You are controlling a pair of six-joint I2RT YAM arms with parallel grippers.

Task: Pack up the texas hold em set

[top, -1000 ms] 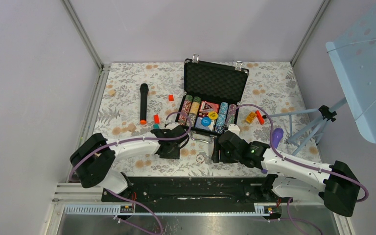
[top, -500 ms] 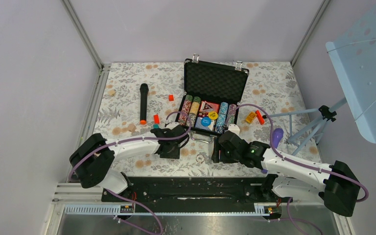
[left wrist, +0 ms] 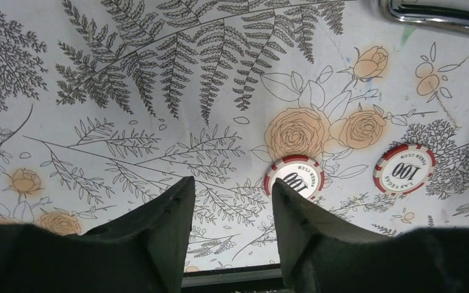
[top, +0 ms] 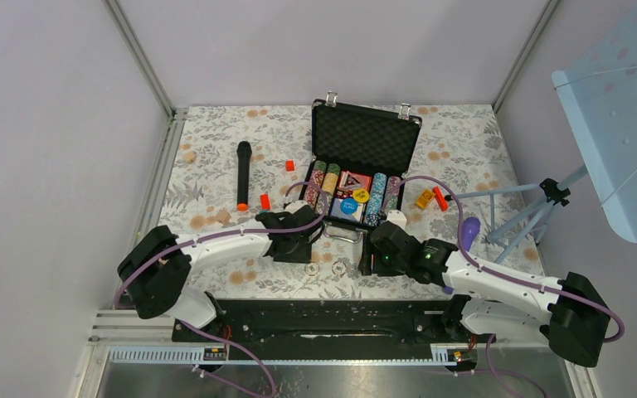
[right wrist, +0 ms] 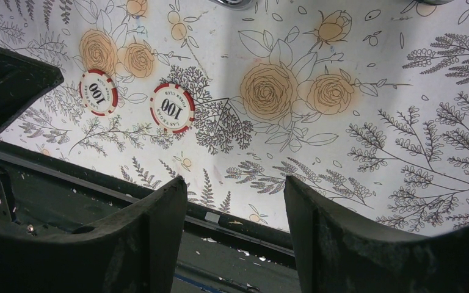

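Note:
The black briefcase point(top: 363, 138) lies open at the table's middle, its lid up, with rows of striped chips point(top: 325, 186), card decks point(top: 354, 180) and round yellow and blue buttons point(top: 360, 196) in its foam tray. Two red-and-white "100" chips point(top: 312, 268) point(top: 339, 268) lie flat on the floral cloth in front of it. The left wrist view shows them as one chip point(left wrist: 295, 177) just beyond my right fingertip and another chip point(left wrist: 404, 168) further right. My left gripper point(left wrist: 232, 183) point(top: 299, 251) is open and holds nothing. My right gripper point(right wrist: 235, 180) point(top: 367, 260) is open too, with both chips point(right wrist: 172, 107) to its left.
A black microphone point(top: 243, 174) with an orange end lies left of the case, with small red blocks point(top: 265, 201) near it. Orange and red pieces point(top: 431, 198) and a purple object point(top: 469, 230) sit to the right. A blue perforated stand point(top: 614, 99) leans in at far right. The case's silver handle point(left wrist: 439, 12) faces me.
My left gripper has drawn back a little toward the case, and a second chip now shows on the cloth beside the first. The right arm has stayed still.

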